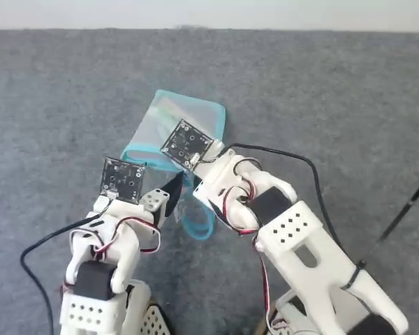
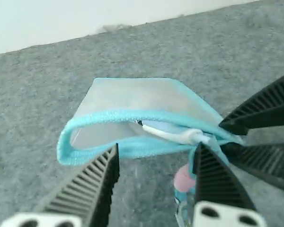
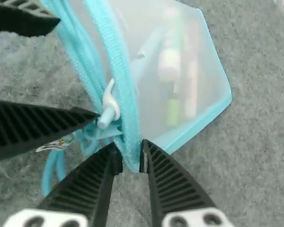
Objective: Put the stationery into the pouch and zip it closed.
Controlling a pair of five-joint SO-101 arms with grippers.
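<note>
The translucent pouch [image 1: 169,120] with teal edging lies on the grey carpet ahead of both arms. Through its wall I see several pens and other stationery [image 3: 173,71] inside. Its zipper mouth [image 2: 109,118] gapes open, and the white zipper pull [image 2: 182,136] sits near one end. My right gripper [image 3: 130,158] is shut on the pouch's teal zipper edge [image 3: 119,71] close to that pull. My left gripper [image 2: 156,163] is open, both fingers on the near side of the zipper edge and one near the pull [image 3: 106,111], touching nothing.
A teal strap loop [image 1: 199,227] trails from the pouch between the two arms, with a small pink tag [image 2: 183,179] by it. Black cables [image 1: 314,181] run along the carpet. A pale wall [image 1: 209,14] borders the far edge.
</note>
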